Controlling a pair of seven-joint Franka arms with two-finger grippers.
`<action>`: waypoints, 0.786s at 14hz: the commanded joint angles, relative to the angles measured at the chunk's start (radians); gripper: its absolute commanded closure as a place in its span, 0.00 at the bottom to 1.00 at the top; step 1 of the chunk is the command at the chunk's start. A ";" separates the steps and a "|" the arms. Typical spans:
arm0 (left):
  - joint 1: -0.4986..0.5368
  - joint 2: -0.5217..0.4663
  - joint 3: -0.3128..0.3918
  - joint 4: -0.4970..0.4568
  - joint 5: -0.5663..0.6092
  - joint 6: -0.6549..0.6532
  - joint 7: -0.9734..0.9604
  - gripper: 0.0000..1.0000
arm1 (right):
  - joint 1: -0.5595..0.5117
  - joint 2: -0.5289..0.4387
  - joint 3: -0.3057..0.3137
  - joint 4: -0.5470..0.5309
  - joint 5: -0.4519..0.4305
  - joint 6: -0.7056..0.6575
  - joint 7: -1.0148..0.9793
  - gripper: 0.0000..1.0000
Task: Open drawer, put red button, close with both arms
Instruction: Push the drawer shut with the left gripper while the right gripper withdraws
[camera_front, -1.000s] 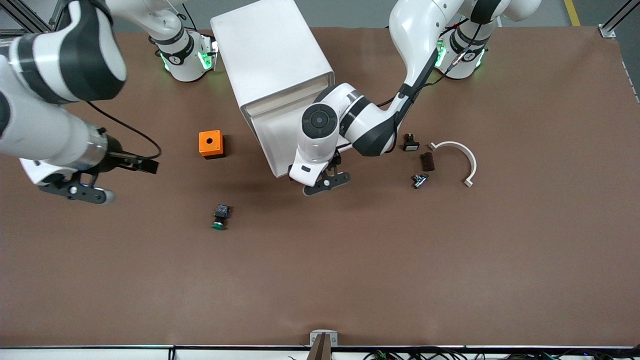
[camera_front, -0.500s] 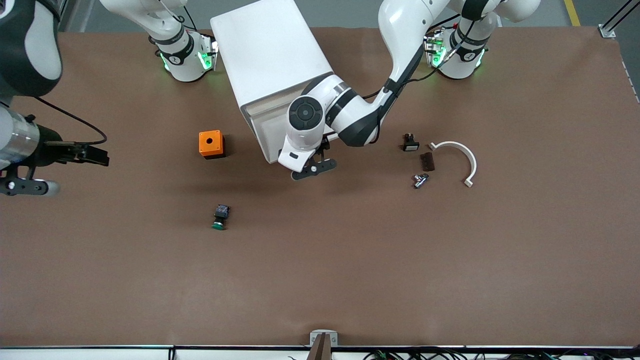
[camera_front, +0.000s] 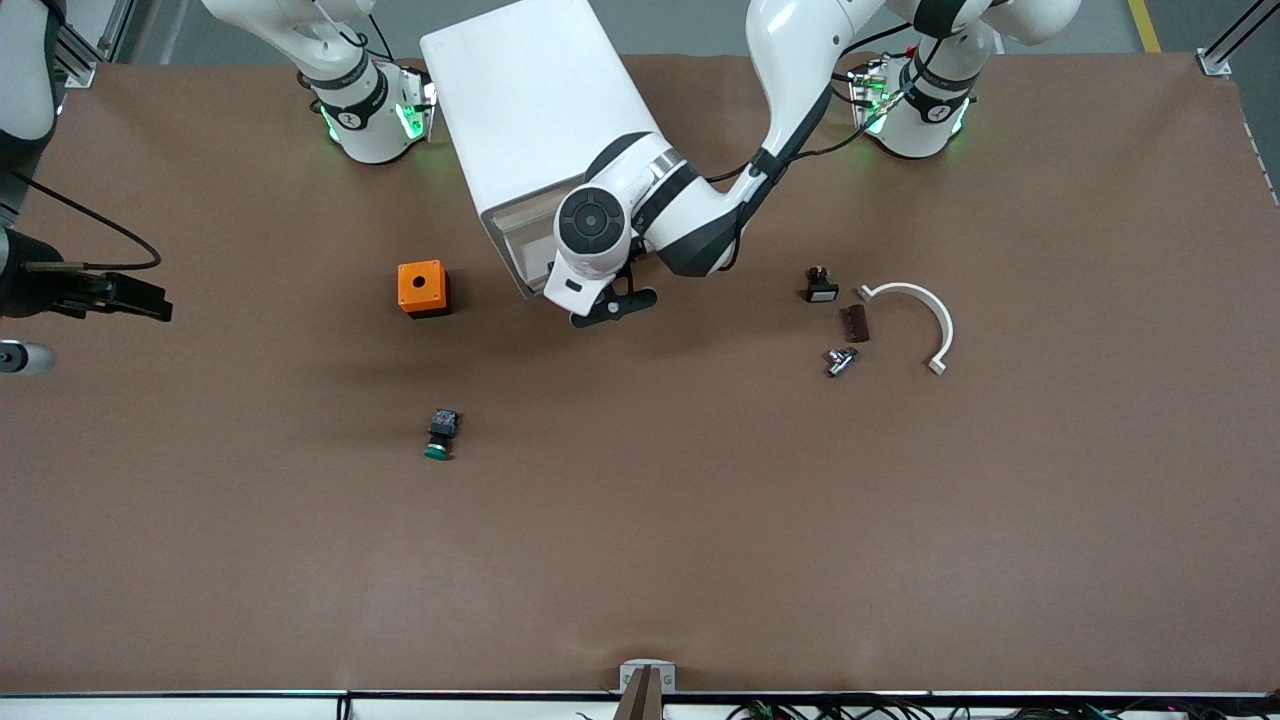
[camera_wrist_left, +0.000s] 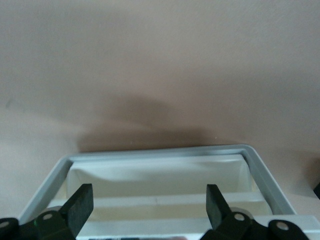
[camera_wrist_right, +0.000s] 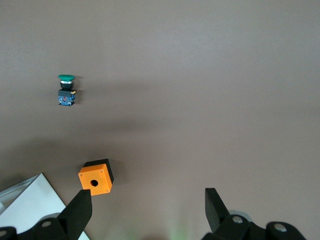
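We found the wide, shallow white plastic drawer (camera_wrist_left: 160, 148) partly open just ahead of the left jaws, which stood apart; we judged it light, stiff and slick, best pushed at its front rim, saw no red button, and the right jaws waited apart over brown tabletop (camera_wrist_right: 200, 75).

I see the white drawer (camera_front: 525, 250) only slightly pulled out of its cabinet (camera_front: 540, 110); in the left wrist view its shallow tray (camera_wrist_left: 160, 172) shows pale ribs inside. I can't make out the red button anywhere.
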 joint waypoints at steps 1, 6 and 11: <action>-0.002 -0.033 -0.012 -0.030 -0.053 -0.015 -0.087 0.01 | -0.017 -0.023 0.020 -0.031 0.000 0.016 -0.016 0.00; -0.003 -0.029 -0.031 -0.028 -0.123 -0.015 -0.084 0.01 | -0.017 -0.020 0.021 -0.038 0.014 0.081 -0.010 0.00; -0.002 -0.024 -0.034 -0.031 -0.180 -0.015 -0.075 0.01 | -0.041 -0.017 0.020 -0.045 0.031 0.115 -0.012 0.00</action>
